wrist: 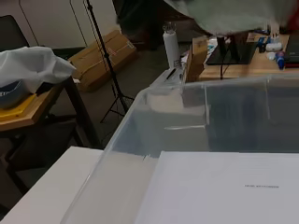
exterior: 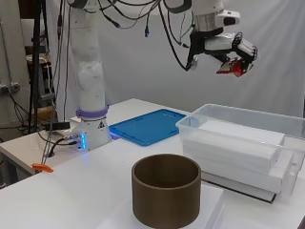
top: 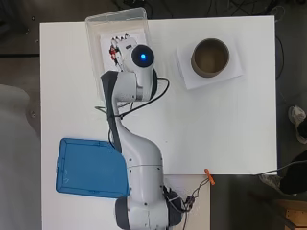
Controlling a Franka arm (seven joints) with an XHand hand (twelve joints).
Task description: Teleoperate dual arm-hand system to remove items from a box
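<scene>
I have the hand (exterior: 228,51) high above the clear box (exterior: 248,125), fingers curled around a small red item (exterior: 232,68). To do this step well, I should carry it sideways clear of the box wall before lowering, probably toward the brown cylinder (exterior: 166,194) on the counter (top: 230,134), though the drop spot is my guess. The item is mostly hidden by fingers; I cannot tell what it is. The wrist view shows only white blocks (wrist: 224,186) inside the box.

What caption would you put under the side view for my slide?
Robot hand, raised above the clear box, holds a small red item; a brown cylinder stands in front.
</scene>
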